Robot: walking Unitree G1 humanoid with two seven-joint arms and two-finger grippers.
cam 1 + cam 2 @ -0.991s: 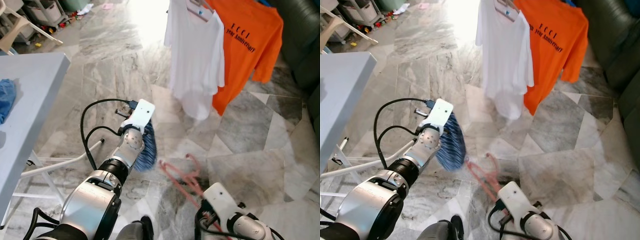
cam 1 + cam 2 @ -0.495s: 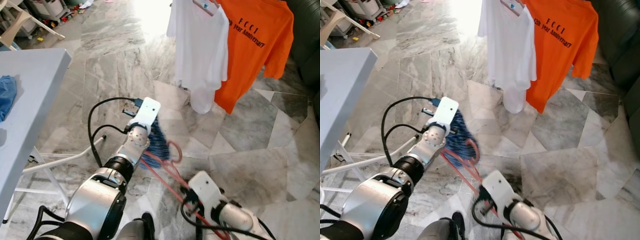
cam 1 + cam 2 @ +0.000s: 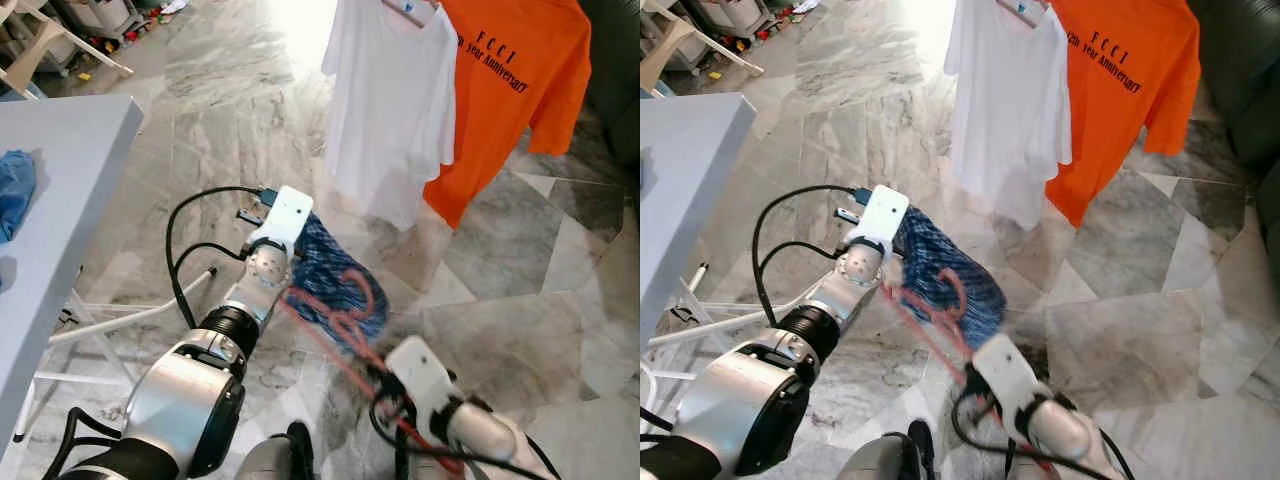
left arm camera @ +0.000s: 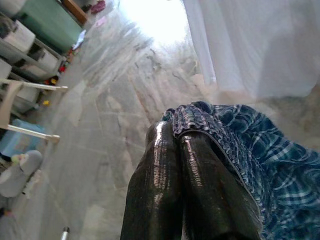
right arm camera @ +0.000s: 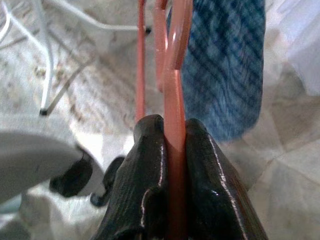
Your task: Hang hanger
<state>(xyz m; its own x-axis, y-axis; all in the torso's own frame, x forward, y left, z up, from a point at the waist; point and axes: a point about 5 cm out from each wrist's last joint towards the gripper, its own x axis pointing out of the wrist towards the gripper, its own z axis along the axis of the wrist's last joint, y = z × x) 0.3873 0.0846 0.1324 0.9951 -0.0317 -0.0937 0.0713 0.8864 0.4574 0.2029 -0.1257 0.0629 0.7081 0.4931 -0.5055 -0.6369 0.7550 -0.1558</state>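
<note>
Grey marble floor (image 3: 200, 110) fills the room. At the lower right of the frame the right claw (image 5: 172, 137) is closed tight on a pink hanger (image 5: 175, 75), which passes between its two black fingers (image 5: 150, 155) and reaches up toward the middle of the frame. There the left claw (image 4: 177, 145), fingers pressed together, grips the edge of a blue checked cloth (image 3: 335, 280); the hanger lies across this cloth. At the left edge stands a grey tabletop (image 3: 60, 170). Farther away, at the upper right, a white shirt (image 3: 385, 110) and an orange shirt (image 3: 520, 90) hang side by side, touching.
</note>
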